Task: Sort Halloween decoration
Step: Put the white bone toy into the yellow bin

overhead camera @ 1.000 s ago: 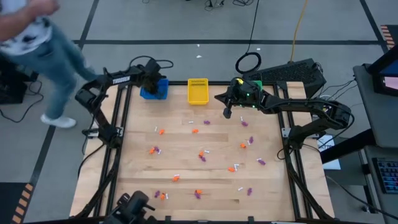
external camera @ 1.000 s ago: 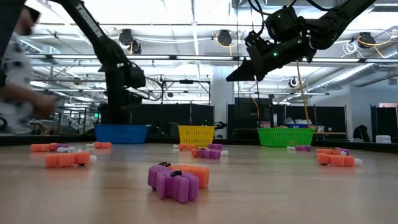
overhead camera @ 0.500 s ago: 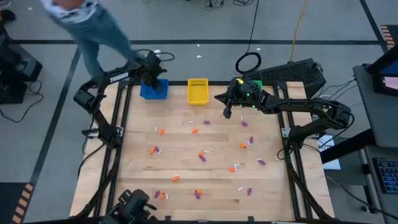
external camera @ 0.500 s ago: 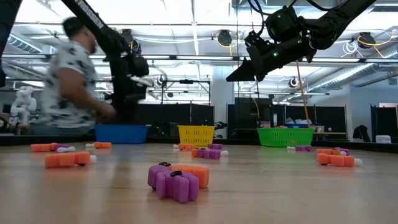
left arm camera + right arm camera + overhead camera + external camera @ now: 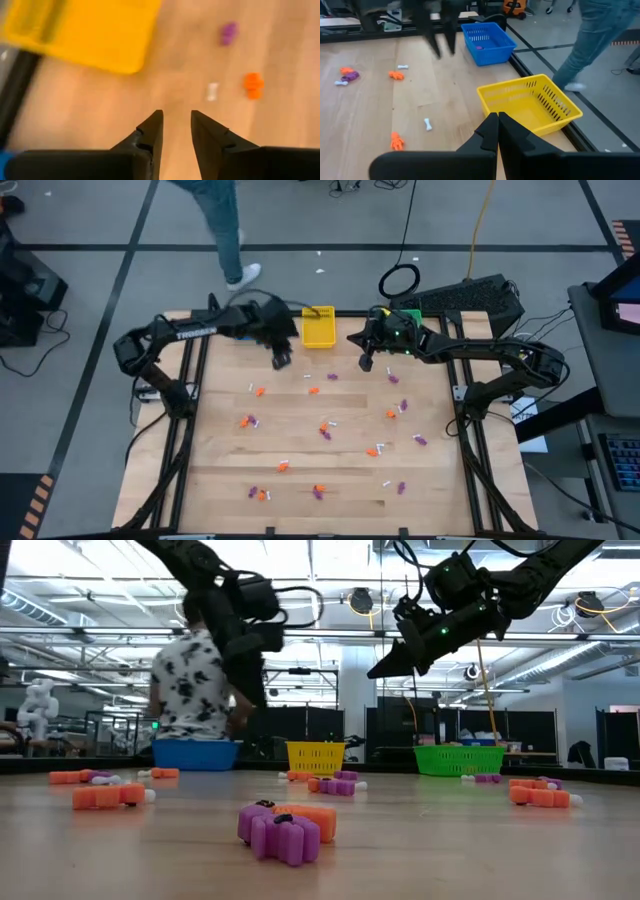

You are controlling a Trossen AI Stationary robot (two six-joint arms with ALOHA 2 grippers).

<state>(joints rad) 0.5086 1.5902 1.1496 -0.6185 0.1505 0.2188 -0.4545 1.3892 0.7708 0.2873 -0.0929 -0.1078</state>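
Halloween decorations lie scattered over the wooden table: small orange (image 5: 260, 391), purple (image 5: 332, 376) and white (image 5: 213, 91) trinkets; a purple one (image 5: 280, 835) lies nearest the low camera. My left gripper (image 5: 176, 117) hangs open and empty above bare wood, just near and left of the yellow basket (image 5: 318, 326), and shows in the high view (image 5: 281, 360). My right gripper (image 5: 497, 117) is shut and empty, held high right of the yellow basket (image 5: 530, 102), fingertips (image 5: 366, 363) over the table.
A blue basket (image 5: 487, 42), the yellow one and a green basket (image 5: 460, 758) stand along the far edge. A person (image 5: 195, 690) walks behind the far edge, legs (image 5: 225, 220) beyond the table. Trinkets are spread over the middle and near half.
My left gripper has swung from above the blue basket toward the table's right and near side, now over the wood beside the yellow basket. My right arm has kept still. The person has walked from the left side to behind the far edge.
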